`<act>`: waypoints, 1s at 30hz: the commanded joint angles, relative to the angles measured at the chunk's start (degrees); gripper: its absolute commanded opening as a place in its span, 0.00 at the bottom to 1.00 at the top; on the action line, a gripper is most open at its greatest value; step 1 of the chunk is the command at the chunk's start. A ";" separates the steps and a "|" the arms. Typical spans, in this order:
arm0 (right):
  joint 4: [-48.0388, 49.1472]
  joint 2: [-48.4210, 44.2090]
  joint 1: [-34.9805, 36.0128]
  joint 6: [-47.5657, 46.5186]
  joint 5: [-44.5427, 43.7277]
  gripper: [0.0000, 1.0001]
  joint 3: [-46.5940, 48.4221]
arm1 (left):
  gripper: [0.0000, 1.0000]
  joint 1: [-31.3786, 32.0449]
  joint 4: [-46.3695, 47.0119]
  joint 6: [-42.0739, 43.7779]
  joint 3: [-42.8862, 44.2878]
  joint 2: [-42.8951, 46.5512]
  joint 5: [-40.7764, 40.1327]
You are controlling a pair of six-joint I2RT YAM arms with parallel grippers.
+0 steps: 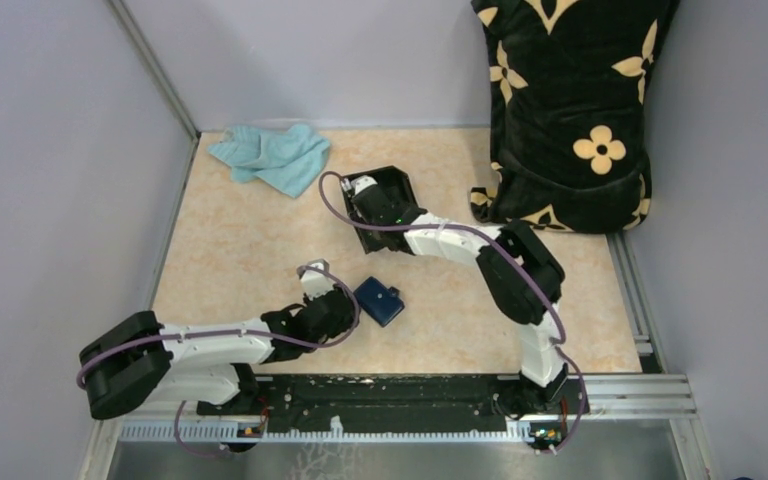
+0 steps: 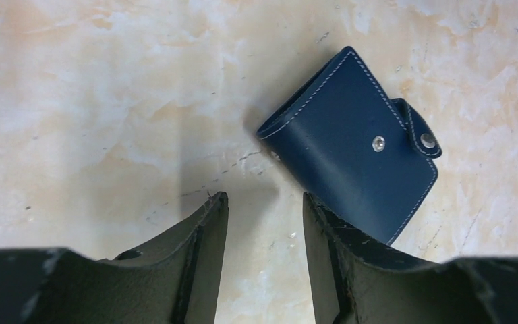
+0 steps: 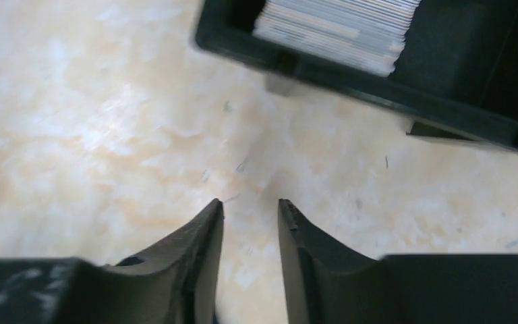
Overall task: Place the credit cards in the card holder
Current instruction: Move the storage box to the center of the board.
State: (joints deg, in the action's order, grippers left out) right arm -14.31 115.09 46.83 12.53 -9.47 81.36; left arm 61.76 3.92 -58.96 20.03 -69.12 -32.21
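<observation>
The card holder (image 2: 351,145) is a small navy-blue folding wallet with pale stitching. It lies flat and folded shut on the counter (image 1: 250,240), near the middle, turned at a slant. Its closing tab (image 2: 421,131) is unsnapped, and both silver snaps show. The credit cards (image 3: 337,27), pale grey-white, are stacked edge-on inside the black box (image 3: 391,94) farther back.

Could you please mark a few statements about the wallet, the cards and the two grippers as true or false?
1. The card holder lies folded shut on the table. True.
2. The left gripper grips the card holder. False: its jaws stand open and empty, with the holder beside them.
3. Pale cards sit stacked in the black box. True.
4. The right gripper holds a card. False: its jaws are apart with nothing between them.
</observation>
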 commanded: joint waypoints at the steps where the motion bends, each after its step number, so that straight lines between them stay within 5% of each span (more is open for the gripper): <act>1: 3.45 -11.20 3.93 -1.28 -4.36 0.45 -3.75 | 0.53 0.41 -12.10 -2.05 0.90 3.28 -1.47; 7: 5.56 -17.73 4.69 1.15 -3.53 0.86 -6.80 | 0.59 0.63 -18.78 -3.81 1.36 10.23 -4.30; 15: 8.00 -23.25 -2.65 10.77 7.90 0.76 -14.37 | 0.63 0.73 -15.06 -1.45 1.27 11.66 -4.37; 30: 0.36 -38.34 9.85 3.55 -8.65 0.69 -31.36 | 0.64 0.91 -4.60 1.28 5.00 0.04 -1.72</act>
State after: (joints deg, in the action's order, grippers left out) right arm -14.41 81.30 54.94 17.63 -12.75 52.42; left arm 62.37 -4.84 -59.02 22.55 -67.57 -34.72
